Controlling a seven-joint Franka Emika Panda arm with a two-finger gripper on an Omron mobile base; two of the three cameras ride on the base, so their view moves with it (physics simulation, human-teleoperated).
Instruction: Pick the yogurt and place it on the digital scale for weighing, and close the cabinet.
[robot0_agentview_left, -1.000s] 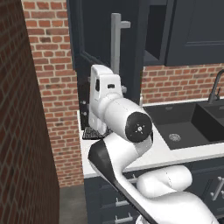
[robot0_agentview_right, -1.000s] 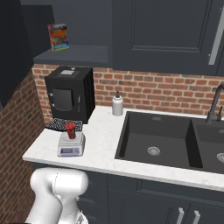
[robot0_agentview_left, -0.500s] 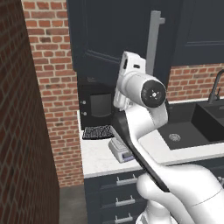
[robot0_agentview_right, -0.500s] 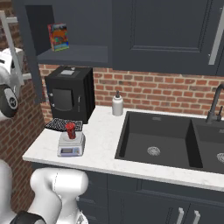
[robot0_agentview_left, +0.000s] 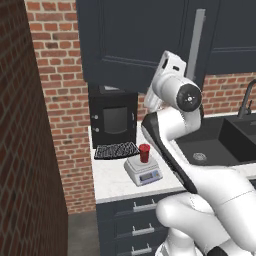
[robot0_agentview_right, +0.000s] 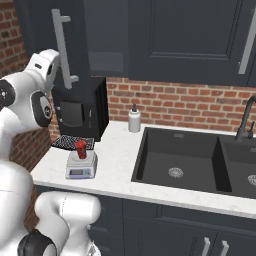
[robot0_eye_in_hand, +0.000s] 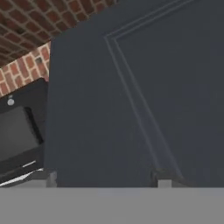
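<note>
The red yogurt (robot0_agentview_left: 144, 152) (robot0_agentview_right: 80, 148) stands upright on the round plate of the light-grey digital scale (robot0_agentview_left: 143, 172) (robot0_agentview_right: 80, 168), near the counter's front left. My gripper (robot0_eye_in_hand: 107, 180) is raised high and pressed close to the navy cabinet door (robot0_agentview_left: 135, 40) (robot0_agentview_right: 90, 35) (robot0_eye_in_hand: 144, 96). Its two tips stand apart with nothing between them. The hand (robot0_agentview_left: 169, 64) (robot0_agentview_right: 46, 57) sits beside the door's long silver handle (robot0_agentview_left: 198, 37) (robot0_agentview_right: 62, 47). The door lies almost flat against the cabinet front, at a slight angle.
A black box appliance (robot0_agentview_left: 114, 120) (robot0_agentview_right: 80, 112) stands against the brick wall behind a black ribbed mat (robot0_agentview_left: 116, 150) (robot0_agentview_right: 73, 142). A white pump bottle (robot0_agentview_right: 134, 120) stands by the dark sink (robot0_agentview_right: 177, 160). A brick wall (robot0_agentview_left: 30, 150) closes the left side.
The arm rose from counter height up to the cabinet door. The door swung from wide open to almost shut, covering the shelf. The yogurt and scale stayed put.
</note>
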